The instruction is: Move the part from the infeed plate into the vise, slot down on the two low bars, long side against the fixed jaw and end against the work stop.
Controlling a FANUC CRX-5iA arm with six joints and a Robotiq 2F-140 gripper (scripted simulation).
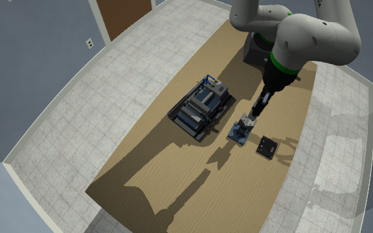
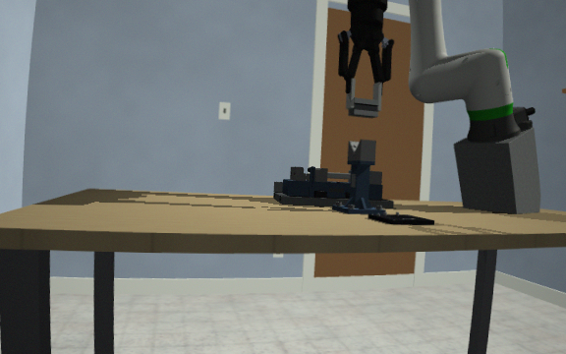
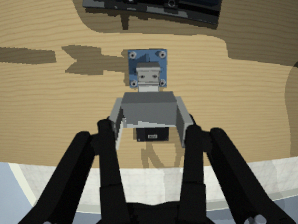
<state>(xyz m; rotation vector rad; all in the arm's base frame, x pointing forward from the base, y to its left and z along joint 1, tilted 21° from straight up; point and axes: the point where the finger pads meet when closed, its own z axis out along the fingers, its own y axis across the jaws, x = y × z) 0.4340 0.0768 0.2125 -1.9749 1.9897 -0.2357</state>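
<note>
My gripper (image 2: 364,107) is shut on the grey part (image 3: 149,110) and holds it high in the air, well above the V-block (image 2: 361,151). In the top view the part (image 1: 248,122) shows between the fingers over the V-block's blue base (image 1: 239,133). In the wrist view the V-block (image 3: 147,70) lies straight below and just beyond the part. The dark infeed plate (image 1: 267,147) lies bare to the right of the V-block.
The robot's grey base block (image 2: 496,172) stands at the table's back right. The vise's air cylinder end with blue fittings (image 1: 212,82) points to the far side.
</note>
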